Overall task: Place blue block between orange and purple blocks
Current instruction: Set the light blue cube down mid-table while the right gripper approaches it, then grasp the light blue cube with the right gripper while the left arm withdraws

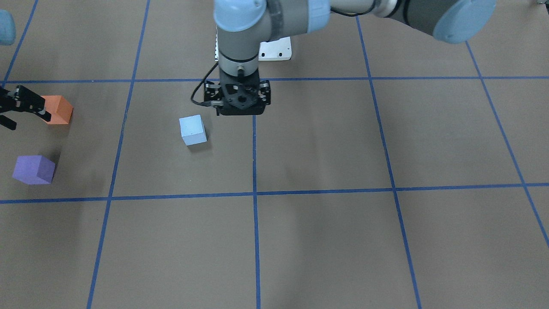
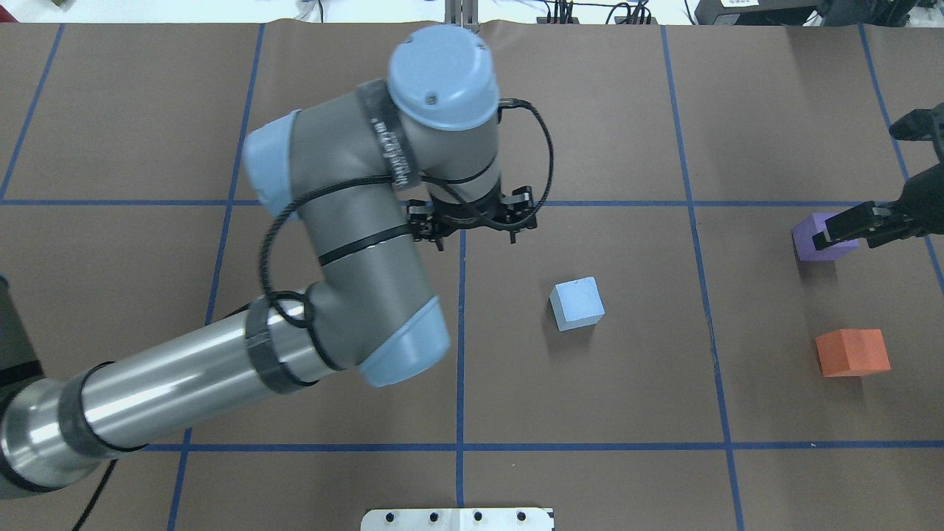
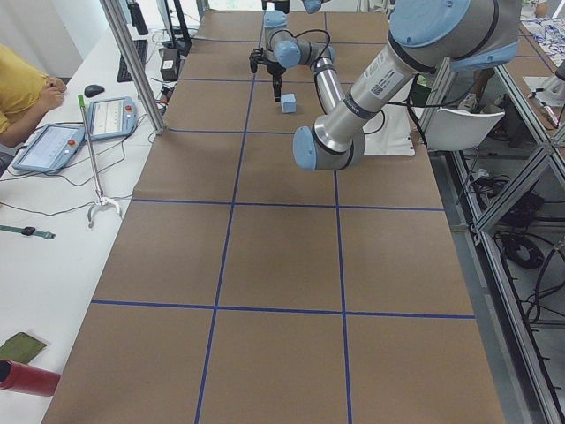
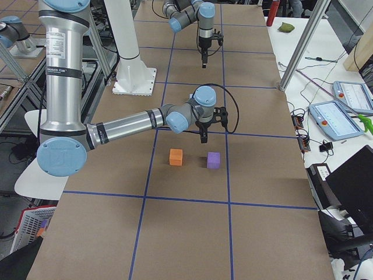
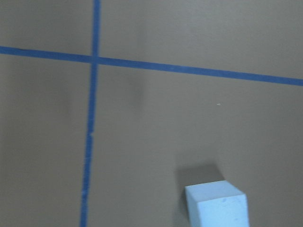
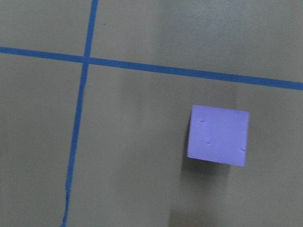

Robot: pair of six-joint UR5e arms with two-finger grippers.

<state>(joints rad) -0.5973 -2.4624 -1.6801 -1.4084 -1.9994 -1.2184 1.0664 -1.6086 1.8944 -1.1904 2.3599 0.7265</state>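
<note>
Your brown table (image 2: 627,110) is gridded with blue tape (image 2: 461,369). On it sit the blue block (image 2: 577,304) near the middle and, well apart from it, the orange block (image 2: 852,352) and purple block (image 2: 818,237); a white, possibly metal, plate (image 2: 457,519) lies at one edge.

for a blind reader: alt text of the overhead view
A blue block sits alone mid-table, the left gripper hovering up-left of it. At the right edge, purple block and orange block lie apart near the open right gripper.

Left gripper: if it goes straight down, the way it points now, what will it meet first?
Most likely the bare table, close to a blue tape line. The left gripper points downward, and the blue block sits beside it, off that line, though exact depth is hard to judge.
</note>
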